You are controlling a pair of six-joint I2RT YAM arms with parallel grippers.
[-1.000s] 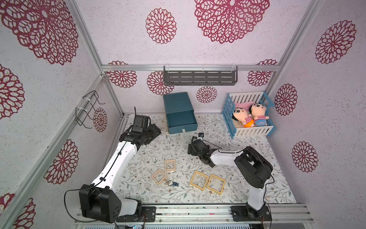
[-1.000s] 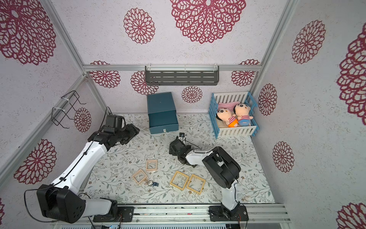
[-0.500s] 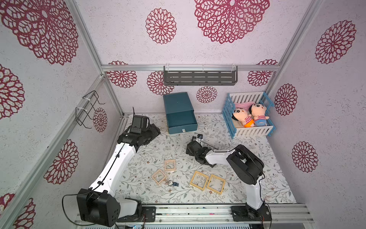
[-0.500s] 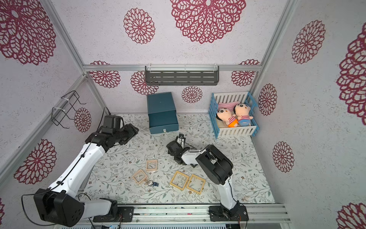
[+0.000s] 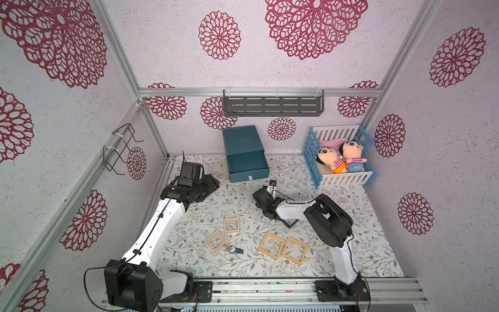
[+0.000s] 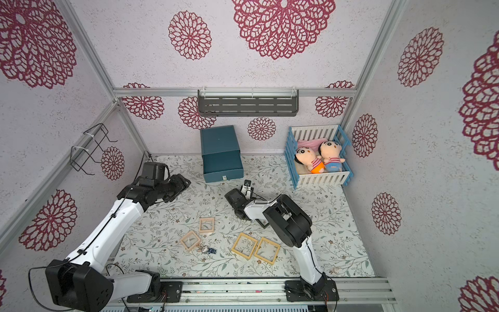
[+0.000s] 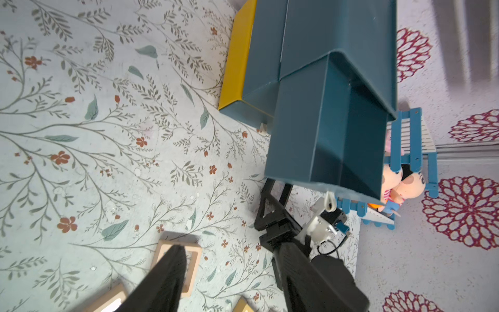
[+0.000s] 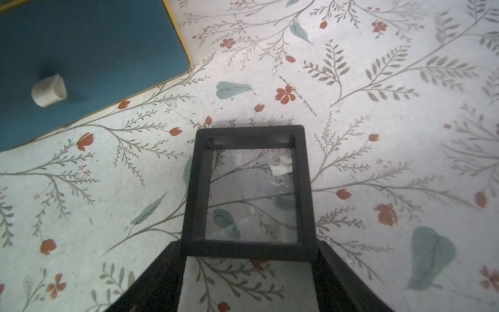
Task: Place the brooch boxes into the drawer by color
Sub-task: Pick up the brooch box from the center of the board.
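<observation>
Now the right gripper (image 8: 248, 252) has narrowed from wide open until both fingers press the near corners of a black brooch box (image 8: 195, 189), which seems to lie flat on the table (image 8: 378, 108) straight ahead of the palm. That reads as a pickup beginning. The drawer (image 5: 247, 163), its top level pulled out, waits just beyond. The forearm has edged closer than a second ago. The left gripper (image 7: 235, 294) hangs half open and empty.

teal drawer (image 5: 247, 164) open, black brooch box (image 8: 248, 194) nearby
</observation>
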